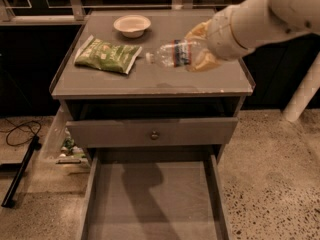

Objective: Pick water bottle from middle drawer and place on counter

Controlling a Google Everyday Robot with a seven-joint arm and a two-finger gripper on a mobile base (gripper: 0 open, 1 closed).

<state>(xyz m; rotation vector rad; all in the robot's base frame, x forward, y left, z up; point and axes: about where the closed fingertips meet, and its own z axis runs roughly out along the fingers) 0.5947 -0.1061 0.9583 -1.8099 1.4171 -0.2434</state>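
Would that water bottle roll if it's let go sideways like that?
Likely: the gripper holds the water bottle on its side above the counter, and round bodies roll. Thin clear plastic probably dents under a squeeze and feels light.

gripper [199, 50] above counter [150, 85], water bottle [169, 55] right of bag [107, 55]

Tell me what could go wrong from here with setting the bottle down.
1. The gripper holds the water bottle on its side over the counter. Released like that, it may roll, perhaps off the front edge into the open middle drawer.
2. Its cap points at the green snack bag close by, so a leftward move could push the bag.
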